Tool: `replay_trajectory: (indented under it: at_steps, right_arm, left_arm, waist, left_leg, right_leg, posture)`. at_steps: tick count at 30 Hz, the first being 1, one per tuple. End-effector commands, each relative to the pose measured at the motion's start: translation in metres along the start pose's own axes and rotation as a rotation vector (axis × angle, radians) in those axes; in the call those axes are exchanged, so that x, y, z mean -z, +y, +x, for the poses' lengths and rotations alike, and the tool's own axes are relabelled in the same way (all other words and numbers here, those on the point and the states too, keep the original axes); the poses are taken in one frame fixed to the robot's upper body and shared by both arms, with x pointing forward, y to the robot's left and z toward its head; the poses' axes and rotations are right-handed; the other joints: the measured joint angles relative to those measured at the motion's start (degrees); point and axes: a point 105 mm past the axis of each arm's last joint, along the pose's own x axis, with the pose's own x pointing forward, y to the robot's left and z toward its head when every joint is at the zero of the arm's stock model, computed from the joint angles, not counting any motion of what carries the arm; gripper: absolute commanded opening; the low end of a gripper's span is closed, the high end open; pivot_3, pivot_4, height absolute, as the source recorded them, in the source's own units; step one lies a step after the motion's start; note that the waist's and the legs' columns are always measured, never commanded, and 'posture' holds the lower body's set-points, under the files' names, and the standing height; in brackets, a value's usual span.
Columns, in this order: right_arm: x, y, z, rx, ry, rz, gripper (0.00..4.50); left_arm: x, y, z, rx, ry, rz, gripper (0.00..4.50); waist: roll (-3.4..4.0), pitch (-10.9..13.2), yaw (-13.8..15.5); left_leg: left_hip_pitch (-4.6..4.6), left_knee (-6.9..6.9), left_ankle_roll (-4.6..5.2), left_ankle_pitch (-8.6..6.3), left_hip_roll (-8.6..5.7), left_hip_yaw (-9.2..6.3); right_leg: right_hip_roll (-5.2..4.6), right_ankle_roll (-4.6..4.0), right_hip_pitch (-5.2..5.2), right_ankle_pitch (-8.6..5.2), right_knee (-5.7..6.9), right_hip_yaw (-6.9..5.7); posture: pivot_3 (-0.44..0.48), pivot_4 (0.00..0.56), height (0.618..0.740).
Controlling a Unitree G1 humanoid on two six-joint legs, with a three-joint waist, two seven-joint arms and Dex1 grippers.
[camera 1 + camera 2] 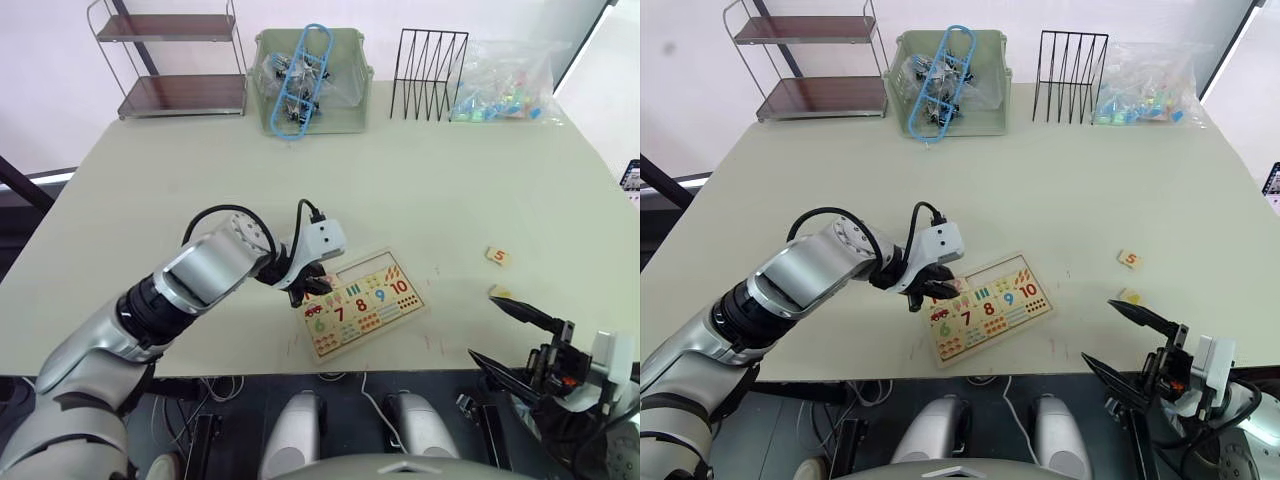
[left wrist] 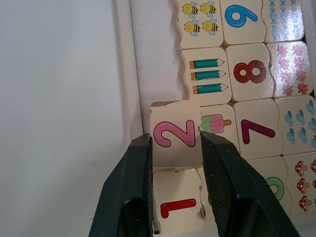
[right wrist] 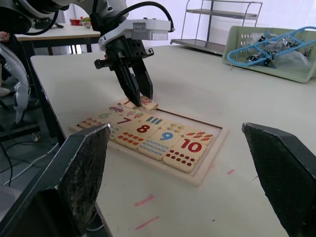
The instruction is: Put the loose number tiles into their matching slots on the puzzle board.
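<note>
Pale table, white wall behind

You face a pale tabletop against a white wall; a two-tier shelf stands at 11 o'clock, a green basket at 12, a black wire rack at 1.

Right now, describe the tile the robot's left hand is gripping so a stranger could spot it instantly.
Find the puzzle board near the table's front edge. Over its top row of slots, the left hand pinches a small square wooden tile. It carries a pink 2, next to the seated red 1 tile, unlike the loose 5 tile lying out toward the table's right side.
</note>
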Motion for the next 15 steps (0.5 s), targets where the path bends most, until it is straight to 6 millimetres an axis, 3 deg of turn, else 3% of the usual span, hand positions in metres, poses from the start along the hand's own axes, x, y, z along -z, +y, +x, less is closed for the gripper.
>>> replay_trajectory:
  at_steps: [1, 15]
  right_arm:
    - [-0.0106, -0.0017, -0.0027, 0.005, -0.015, -0.051, 4.5]
    - [-0.0099, -0.0004, -0.003, 0.004, -0.014, -0.049, 4.5]
  left_arm:
    - [-0.0038, 0.0012, -0.0027, -0.019, 0.001, 0.017, 0.93]
    - [-0.0004, 0.0042, -0.0016, -0.04, 0.016, 0.015, 0.93]
  waist:
    - [0.0, 0.0, 0.01]
    - [0.0, 0.0, 0.02]
  left_leg:
    - [0.0, 0.0, 0.0, 0.0, 0.0, 0.0]
    - [0.0, 0.0, 0.0, 0.0, 0.0, -0.01]
  right_leg:
    - [0.0, 0.0, 0.0, 0.0, 0.0, 0.0]
    - [0.0, 0.0, 0.0, 0.0, 0.0, 0.0]
  posture:
    - [0.0, 0.15, 0.74]
    - [0.0, 0.15, 0.74]
